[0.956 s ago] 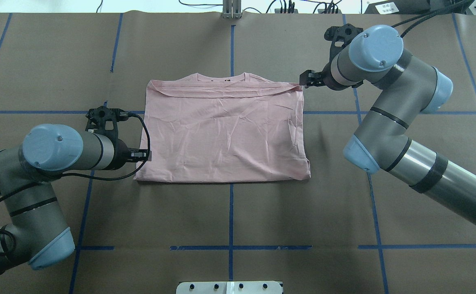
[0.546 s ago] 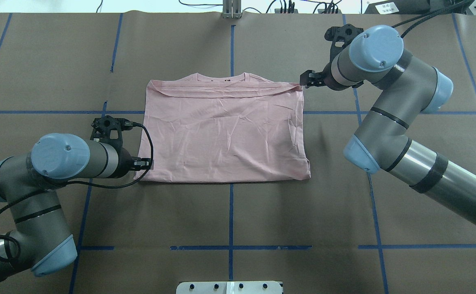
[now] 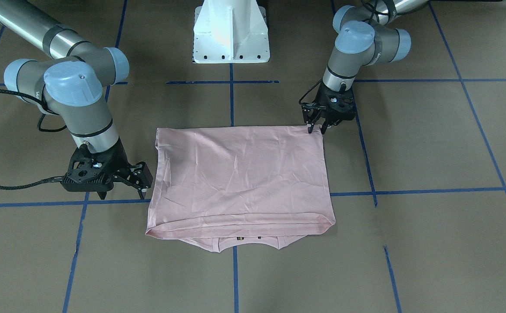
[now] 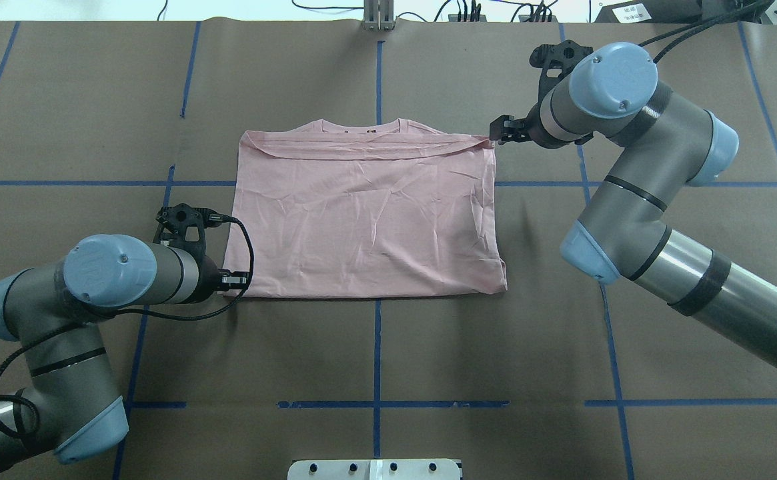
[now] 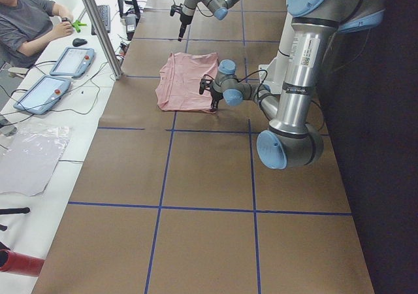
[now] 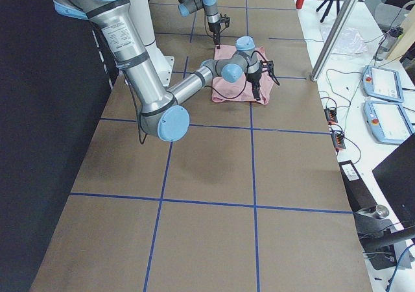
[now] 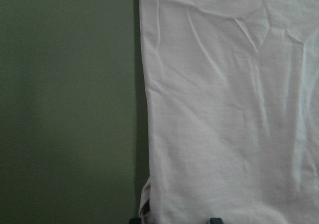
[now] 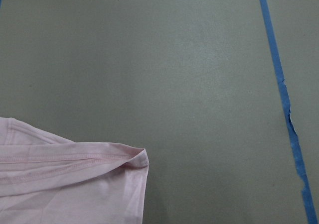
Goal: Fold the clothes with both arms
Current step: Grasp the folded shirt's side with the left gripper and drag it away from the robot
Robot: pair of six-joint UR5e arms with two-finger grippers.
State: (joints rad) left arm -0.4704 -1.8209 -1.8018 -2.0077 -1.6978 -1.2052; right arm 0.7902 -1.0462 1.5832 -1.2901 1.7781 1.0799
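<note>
Both my jaws gape, empty. The T-shirt (image 4: pixel 368 220) lies flat on the desk (image 4: pixel 375 353) between them, a corner by each. I'd drop squarely and pinch every layer before lifting.

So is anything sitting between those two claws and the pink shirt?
Nothing visible is in the way. The left gripper is right at the near left corner of the T-shirt, jaws open. The right gripper is by the far right corner, with only bare brown table paper and the corner itself under it.
</note>
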